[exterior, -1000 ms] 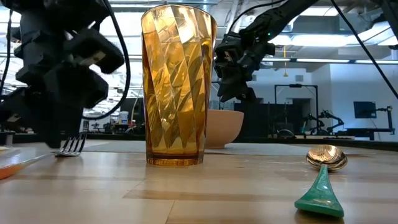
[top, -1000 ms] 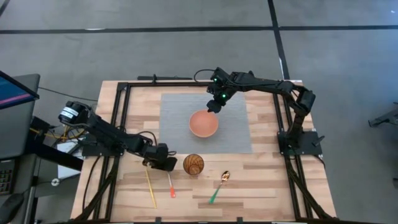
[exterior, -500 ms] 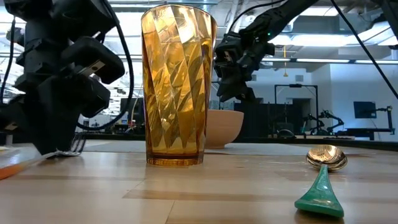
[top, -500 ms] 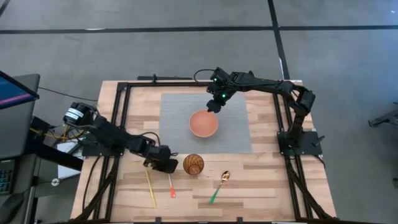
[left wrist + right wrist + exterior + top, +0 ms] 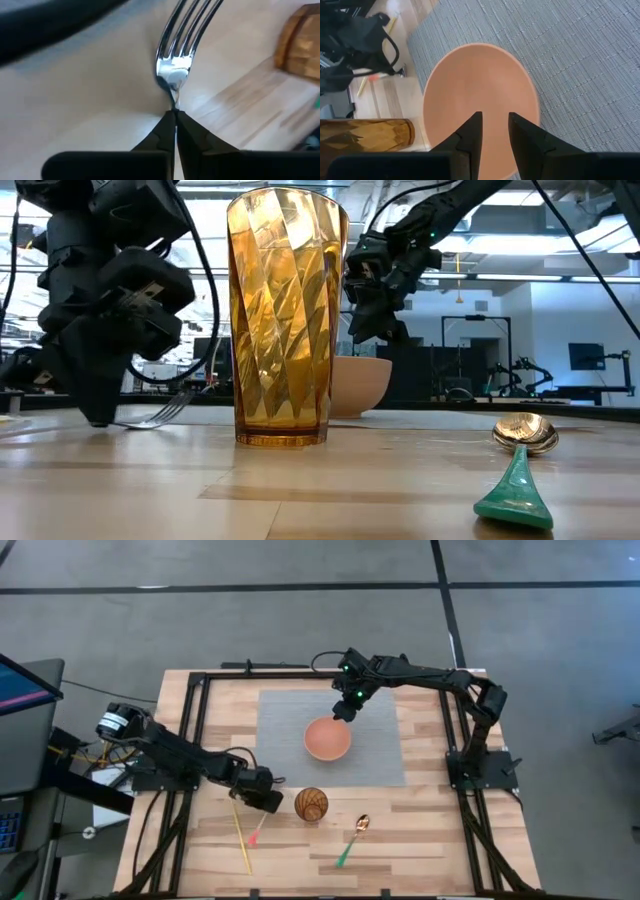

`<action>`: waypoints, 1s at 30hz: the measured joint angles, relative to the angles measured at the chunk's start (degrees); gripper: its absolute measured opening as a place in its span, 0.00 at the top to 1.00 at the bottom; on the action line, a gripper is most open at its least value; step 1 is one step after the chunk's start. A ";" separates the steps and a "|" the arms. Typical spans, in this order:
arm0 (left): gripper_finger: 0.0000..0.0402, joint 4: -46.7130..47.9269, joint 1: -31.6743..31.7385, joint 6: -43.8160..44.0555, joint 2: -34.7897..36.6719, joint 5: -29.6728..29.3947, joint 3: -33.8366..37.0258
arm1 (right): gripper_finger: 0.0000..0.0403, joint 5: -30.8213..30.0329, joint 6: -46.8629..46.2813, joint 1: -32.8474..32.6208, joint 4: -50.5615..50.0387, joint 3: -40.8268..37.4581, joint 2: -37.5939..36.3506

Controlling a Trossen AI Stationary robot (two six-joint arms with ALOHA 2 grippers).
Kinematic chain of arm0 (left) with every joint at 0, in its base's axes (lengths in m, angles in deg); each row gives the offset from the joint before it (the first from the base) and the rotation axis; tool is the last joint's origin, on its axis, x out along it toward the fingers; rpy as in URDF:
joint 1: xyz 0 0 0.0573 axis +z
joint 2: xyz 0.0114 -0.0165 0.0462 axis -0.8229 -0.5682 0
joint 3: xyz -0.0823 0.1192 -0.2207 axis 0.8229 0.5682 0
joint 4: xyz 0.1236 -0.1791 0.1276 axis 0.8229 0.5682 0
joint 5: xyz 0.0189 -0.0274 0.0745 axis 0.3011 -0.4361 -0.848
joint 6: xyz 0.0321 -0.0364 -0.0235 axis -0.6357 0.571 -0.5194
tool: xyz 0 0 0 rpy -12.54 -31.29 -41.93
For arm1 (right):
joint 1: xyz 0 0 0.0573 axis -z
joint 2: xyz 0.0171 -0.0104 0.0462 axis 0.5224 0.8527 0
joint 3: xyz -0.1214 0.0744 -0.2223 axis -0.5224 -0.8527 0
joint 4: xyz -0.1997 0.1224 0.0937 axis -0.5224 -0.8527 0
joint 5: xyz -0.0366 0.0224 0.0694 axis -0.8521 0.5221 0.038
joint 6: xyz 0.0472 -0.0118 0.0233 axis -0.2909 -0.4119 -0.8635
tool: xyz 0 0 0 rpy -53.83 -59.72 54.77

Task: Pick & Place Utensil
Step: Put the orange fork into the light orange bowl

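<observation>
A metal fork [image 5: 175, 65] with a red handle [image 5: 256, 836] is at the table's near left, and my left gripper [image 5: 264, 804] is shut on it; its tines [image 5: 178, 404] point toward the amber cup [image 5: 311, 804]. A green-handled spoon [image 5: 352, 840] lies flat on the wood to the right of the cup. The orange bowl [image 5: 327, 738] stands on the grey mat [image 5: 290, 755]. My right gripper [image 5: 495, 125] hangs open above the bowl's far rim, touching nothing. My left gripper pinches the fork's thin neck [image 5: 173, 100], just behind the tines, between its two fingertips [image 5: 165, 130]. The fingers come down from above and lie across the fork. The tine end [image 5: 180, 402] is tilted up off the wood; the gripper hides whether the handle rests on it.
A yellow-handled utensil [image 5: 241, 838] lies on the wood just left of the fork's handle. The cup [image 5: 286, 315] stands close to the right of my left gripper. Black frame rails [image 5: 197, 740] run along the table's left, right and far sides.
My left gripper has shut on the fork's neck. The fork has turned about: its red handle has swung toward the table's left edge, and its tines have risen off the wood and point toward the cup. My right arm has kept still.
</observation>
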 joint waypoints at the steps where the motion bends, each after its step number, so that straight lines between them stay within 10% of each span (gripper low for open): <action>1: 0.99 1.67 0.00 -1.18 0.94 -0.58 0.06 | 0.78 0.00 0.00 0.00 -0.01 0.00 0.00; 19: 0.99 2.32 -0.04 -6.21 4.06 -4.88 2.69 | 0.78 0.00 0.00 -0.02 -0.02 0.00 0.00; 30: 0.80 1.64 -0.05 -6.17 4.47 -5.74 2.77 | 0.78 0.00 0.32 -0.02 -0.02 0.00 0.00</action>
